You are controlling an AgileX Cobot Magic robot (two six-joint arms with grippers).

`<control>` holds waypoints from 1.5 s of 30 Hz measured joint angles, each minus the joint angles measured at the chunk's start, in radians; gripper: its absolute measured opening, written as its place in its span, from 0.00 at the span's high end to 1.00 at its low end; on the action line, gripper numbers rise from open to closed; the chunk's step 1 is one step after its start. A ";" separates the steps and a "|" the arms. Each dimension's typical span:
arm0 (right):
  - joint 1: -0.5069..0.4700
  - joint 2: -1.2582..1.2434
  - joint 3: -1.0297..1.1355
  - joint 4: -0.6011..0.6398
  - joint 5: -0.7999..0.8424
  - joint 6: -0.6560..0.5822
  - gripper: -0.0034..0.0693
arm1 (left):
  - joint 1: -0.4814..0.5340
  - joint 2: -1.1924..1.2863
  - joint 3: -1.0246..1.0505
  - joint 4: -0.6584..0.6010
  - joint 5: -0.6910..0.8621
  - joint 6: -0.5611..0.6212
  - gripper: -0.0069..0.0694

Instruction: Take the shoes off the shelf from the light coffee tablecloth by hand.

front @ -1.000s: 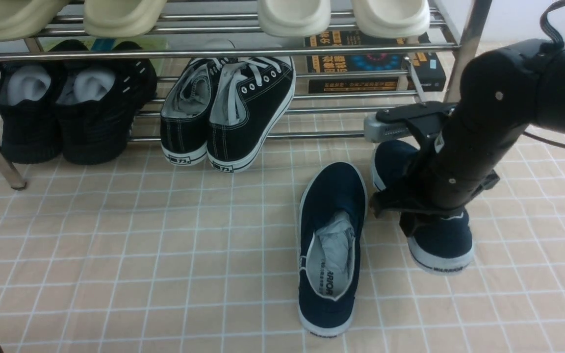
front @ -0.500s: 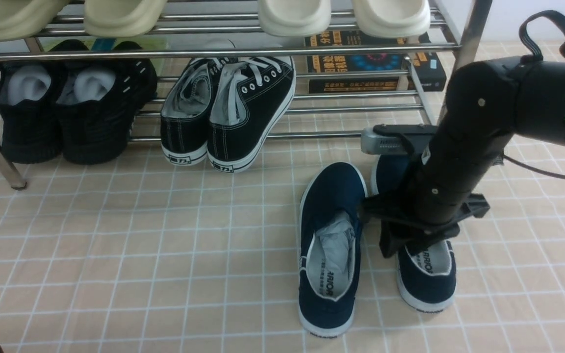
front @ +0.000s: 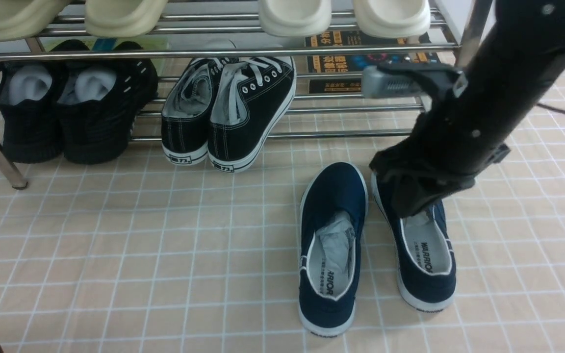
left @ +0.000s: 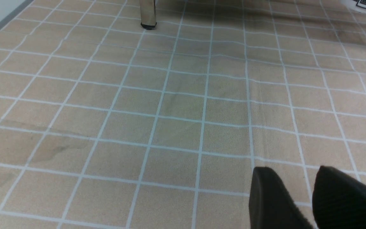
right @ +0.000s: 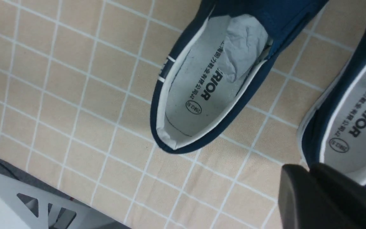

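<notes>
Navy slip-ons (front: 336, 191) are lying paired on the checked tablecloth (front: 140, 245) before the steel shelf (front: 214, 51); right jaws are hovering above, pressed together; left jaws are gaping slightly.

Shoes (front: 334, 196): pair of navy canvas slip-ons with white soles, white collar trim and "WARRIOR" printed on the grey insoles. Both are off the shelf (front: 214, 51), upright on their soles just in front of its right end, toes toward it, heels away, side by side and slightly apart. The inner shoe (front: 331, 255) holds crumpled grey paper; the outer shoe (front: 427, 264) has its forepart hidden.
Shelf: shiny steel tubes, two tiers of horizontal bars, slanted legs.
Light coffee tablecloth (front: 115, 245): beige with a thin white grid; it spreads under the shelf and before it, carrying both shoes.
</notes>
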 joint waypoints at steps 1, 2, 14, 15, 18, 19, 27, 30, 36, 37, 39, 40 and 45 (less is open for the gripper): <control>0.000 -0.021 0.000 -0.005 0.002 -0.003 0.93 | 0.000 0.000 0.000 0.000 0.000 0.000 0.59; 0.000 -0.065 0.000 -0.015 0.006 -0.005 0.97 | 0.000 0.000 0.000 0.000 0.000 0.000 0.59; 0.000 -0.547 0.243 -0.117 -0.043 -0.066 0.97 | 0.000 0.000 0.000 0.000 0.000 0.000 0.59; 0.000 -0.597 0.289 -0.123 -0.088 -0.065 0.97 | 0.000 0.000 0.000 0.000 0.000 0.000 0.59; 0.000 -0.749 0.450 -0.139 -0.261 -0.065 0.97 | 0.000 0.000 0.000 0.000 0.000 0.000 0.59; 0.000 -0.793 0.499 -0.140 -0.319 -0.065 0.97 | 0.000 0.000 0.000 0.000 0.000 0.000 0.59; 0.000 -1.108 1.002 -0.142 -0.952 -0.103 0.96 | 0.000 0.000 0.000 0.000 0.000 0.000 0.59; 0.000 -1.144 1.137 -0.142 -1.167 -0.103 0.96 | 0.000 0.000 0.000 0.000 0.000 0.000 0.59; 0.000 -1.158 1.266 -0.142 -1.380 -0.104 0.95 | 0.000 0.000 0.000 0.000 0.000 0.000 0.59; 0.000 -1.158 1.294 -0.142 -1.408 -0.104 0.95 | 0.000 0.000 0.000 0.000 0.000 0.000 0.59; 0.000 -1.158 1.320 -0.142 -1.415 -0.107 0.95 | 0.000 0.000 0.000 0.000 0.000 0.000 0.59; 0.000 -1.158 1.328 -0.142 -1.414 -0.107 0.95 | 0.000 0.000 0.000 0.000 0.000 0.000 0.59; 0.000 -1.158 1.356 -0.142 -1.415 -0.115 0.95 | 0.000 0.000 0.000 0.000 0.000 0.000 0.59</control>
